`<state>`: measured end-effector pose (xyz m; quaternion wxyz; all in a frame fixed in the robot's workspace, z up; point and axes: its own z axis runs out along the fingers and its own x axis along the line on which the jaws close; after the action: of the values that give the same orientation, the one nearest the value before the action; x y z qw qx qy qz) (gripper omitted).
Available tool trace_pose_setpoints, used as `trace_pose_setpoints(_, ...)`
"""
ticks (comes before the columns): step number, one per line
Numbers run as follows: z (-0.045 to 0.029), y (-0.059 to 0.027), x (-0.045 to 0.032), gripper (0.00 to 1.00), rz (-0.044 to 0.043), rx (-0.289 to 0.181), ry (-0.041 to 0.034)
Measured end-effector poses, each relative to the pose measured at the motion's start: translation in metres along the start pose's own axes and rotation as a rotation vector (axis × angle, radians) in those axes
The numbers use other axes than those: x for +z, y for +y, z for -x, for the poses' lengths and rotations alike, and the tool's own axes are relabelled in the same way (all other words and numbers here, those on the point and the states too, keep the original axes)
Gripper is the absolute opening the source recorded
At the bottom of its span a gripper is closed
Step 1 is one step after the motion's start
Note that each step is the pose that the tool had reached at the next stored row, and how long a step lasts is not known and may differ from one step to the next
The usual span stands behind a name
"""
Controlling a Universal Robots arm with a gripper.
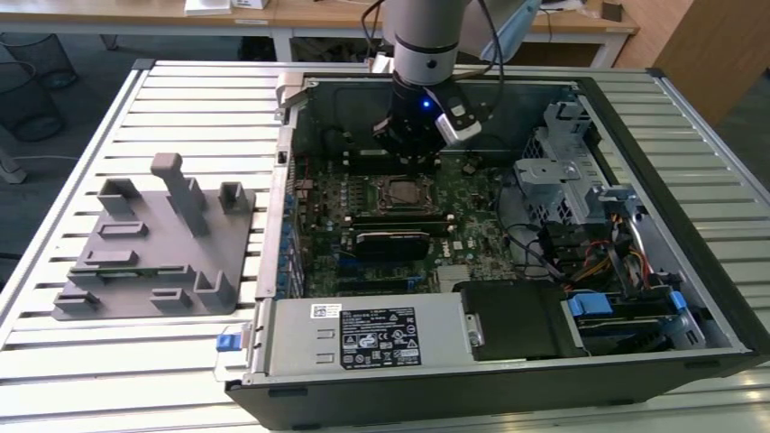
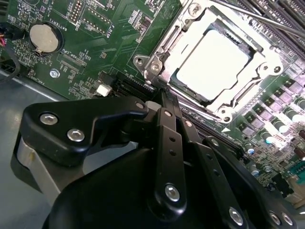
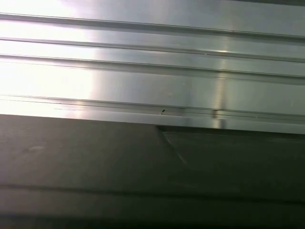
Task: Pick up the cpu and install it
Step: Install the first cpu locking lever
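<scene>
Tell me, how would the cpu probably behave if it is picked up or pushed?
The cpu looks flat and metal-topped, so probably stiff and light. Its smooth pale top may be slippery. Seated within the socket frame, it likely would not slide if pushed, and could not roll.

Pale silver square cpu (image 2: 212, 59), lying flat, seated within its metal socket frame (image 2: 155, 59)

No marking can be read with certainty. In the second wrist view, white silkscreen print (image 2: 71, 59) lies on the green motherboard (image 2: 119, 43) by the coin cell (image 2: 44, 38), near the gripper (image 2: 161, 98). In the exterior view, a black label (image 1: 379, 338) and a small white sticker (image 1: 323, 311) sit on the grey metal cover (image 1: 301, 347), well apart from the gripper.
</scene>
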<state>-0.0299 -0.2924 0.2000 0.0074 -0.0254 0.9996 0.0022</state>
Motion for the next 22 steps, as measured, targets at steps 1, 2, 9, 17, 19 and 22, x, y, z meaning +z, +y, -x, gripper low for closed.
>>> trace_pose_setpoints(1, 0.0001, 0.0000, -0.0002, 0.11, 0.0000, 0.000, 0.0000)
trace_pose_setpoints(2, 0.0001, 0.0000, -0.0001, 0.11, -0.0005, 0.000, -0.0002)
trace_pose_setpoints(9, 0.0004, -0.0002, 0.0018, 0.11, -0.0417, -0.001, 0.0026)
trace_pose_setpoints(17, 0.0011, 0.0005, 0.0047, 0.11, -0.0458, -0.001, 0.0029)
trace_pose_setpoints(19, 0.0011, 0.0008, 0.0048, 0.11, -0.0297, -0.001, 0.0023)
trace_pose_setpoints(22, 0.0010, 0.0007, 0.0044, 0.11, -0.0068, 0.000, 0.0015)
